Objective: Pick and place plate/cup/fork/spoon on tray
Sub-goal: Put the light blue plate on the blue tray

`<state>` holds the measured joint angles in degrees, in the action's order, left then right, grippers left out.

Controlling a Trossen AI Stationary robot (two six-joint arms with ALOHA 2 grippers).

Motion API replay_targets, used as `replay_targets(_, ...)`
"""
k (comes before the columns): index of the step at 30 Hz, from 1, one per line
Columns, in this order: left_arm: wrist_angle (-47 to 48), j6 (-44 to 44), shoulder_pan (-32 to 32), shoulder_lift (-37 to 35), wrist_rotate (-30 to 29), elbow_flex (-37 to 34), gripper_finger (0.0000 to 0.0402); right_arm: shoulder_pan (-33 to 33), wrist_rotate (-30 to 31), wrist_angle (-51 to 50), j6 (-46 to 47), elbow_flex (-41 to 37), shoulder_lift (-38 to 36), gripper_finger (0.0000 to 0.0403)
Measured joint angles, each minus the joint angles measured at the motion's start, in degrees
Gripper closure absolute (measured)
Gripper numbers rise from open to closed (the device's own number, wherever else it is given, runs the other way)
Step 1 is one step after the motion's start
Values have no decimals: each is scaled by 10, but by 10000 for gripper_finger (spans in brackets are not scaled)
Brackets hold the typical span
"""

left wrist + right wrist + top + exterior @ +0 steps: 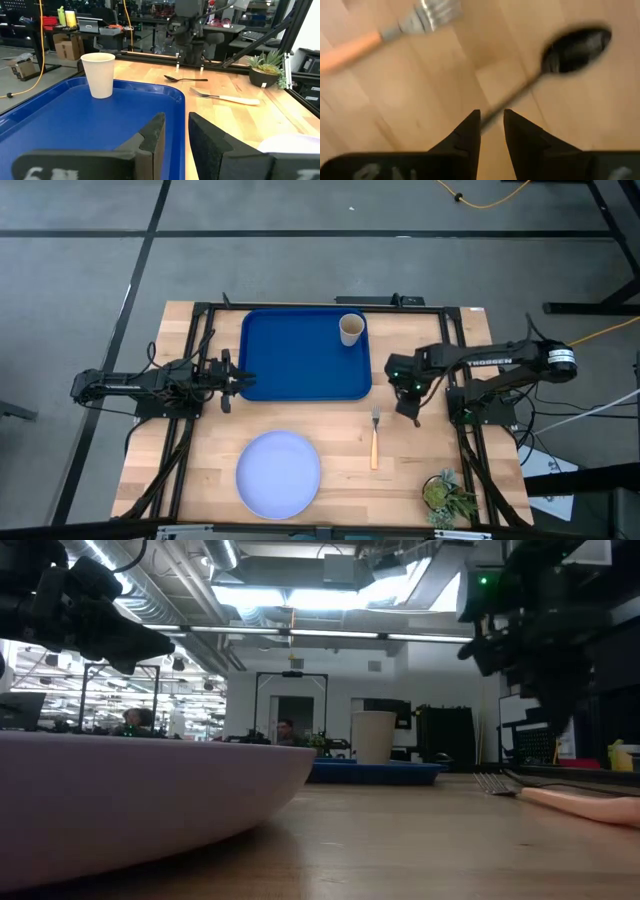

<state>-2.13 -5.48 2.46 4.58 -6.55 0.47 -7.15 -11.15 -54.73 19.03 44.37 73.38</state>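
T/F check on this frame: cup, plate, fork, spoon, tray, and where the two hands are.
1. The cup stands upright in the tray. True.
2. The plate is on the tray. False: it lies on the bare table, apart from the tray.
3. The right hand is over the spoon, fingers either side of its handle. True.
4. The fork is in the left hand. False: it lies on the table; that hand sits at the tray's edge, open and empty.
5. The spoon is in the cup. False: it lies on the table beside the fork.
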Motion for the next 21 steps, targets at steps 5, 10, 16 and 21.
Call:
replay_targets(5, 0, 0, 0, 0, 0, 0, 322, 30, -29, 135, -61, -4, 0, 313)
replay_targets(10, 0, 0, 0, 0, 0, 0, 322, 73, -94, 242, -89, -4, 0, 313)
replay_targets(16, 0, 0, 0, 0, 0, 0, 322, 132, -133, 337, -91, -4, -2, 313)
replay_targets(21, -1, 0, 0, 0, 0, 0, 322, 176, -134, 362, -91, -4, -2, 313)
